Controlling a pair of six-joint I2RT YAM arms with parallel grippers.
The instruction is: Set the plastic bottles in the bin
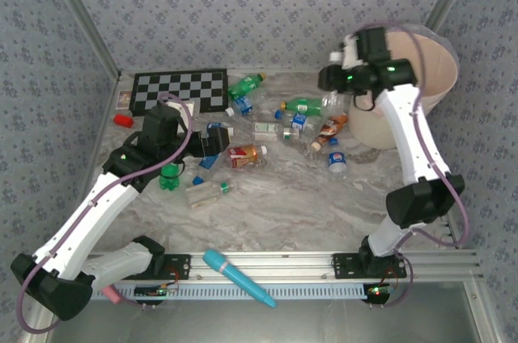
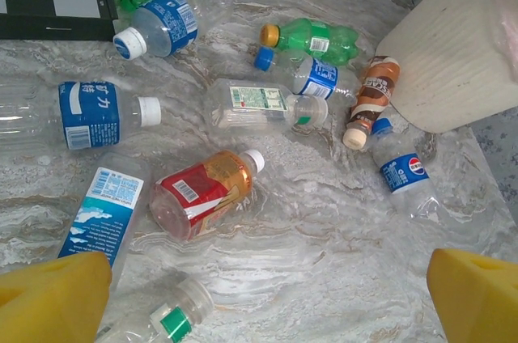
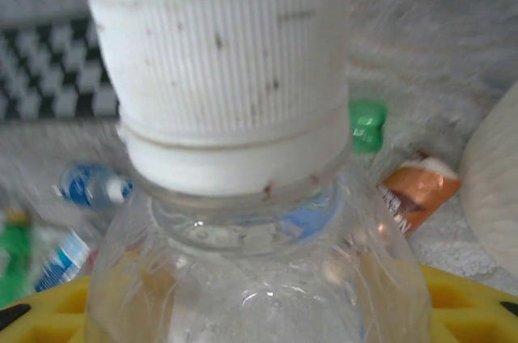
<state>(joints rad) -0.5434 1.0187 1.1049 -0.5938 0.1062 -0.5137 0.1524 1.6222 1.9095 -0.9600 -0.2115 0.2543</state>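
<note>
Several plastic bottles (image 1: 275,124) lie scattered on the marble table between the arms. My right gripper (image 1: 338,64) is raised beside the rim of the pale bin (image 1: 441,60), left of it. In the right wrist view that gripper (image 3: 259,302) is shut on a clear bottle with a white ribbed cap (image 3: 227,60), its yellow fingers (image 3: 48,311) on either side of the body. My left gripper (image 1: 214,142) hovers open over the pile. Its wrist view shows a red-labelled bottle (image 2: 202,192), a blue-labelled one (image 2: 89,114), a green one (image 2: 316,38) and the bin (image 2: 461,44).
A checkerboard (image 1: 180,91) lies at the back left with a small red block (image 1: 122,120) beside it. A teal microphone (image 1: 237,277) and a pink one (image 1: 113,294) rest on the front rail. A green bottle (image 1: 169,179) sits under the left arm.
</note>
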